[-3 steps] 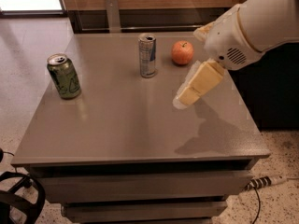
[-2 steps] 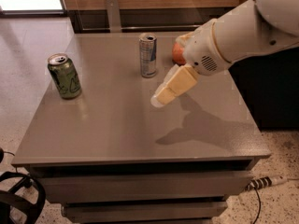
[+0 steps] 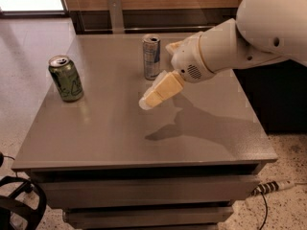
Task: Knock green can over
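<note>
The green can (image 3: 65, 78) stands upright near the left edge of the grey table (image 3: 120, 138). It is olive green with pale triangular markings and a silver top. My gripper (image 3: 147, 101) hangs above the middle of the table, pointing down and to the left. It is well to the right of the green can and not touching it. It sits just in front of a taller silver-and-blue can (image 3: 152, 56). The white arm (image 3: 230, 47) reaches in from the upper right.
The silver-and-blue can stands upright at the back middle of the table. A dark wall base and wood panel run behind the table. A cable (image 3: 273, 186) lies on the floor at the right. A black wheeled base (image 3: 19, 205) is at the lower left.
My gripper and arm have moved left across the table, toward the green can. The orange fruit seen earlier beside the silver can is now hidden behind the arm. Both cans have stayed in place.
</note>
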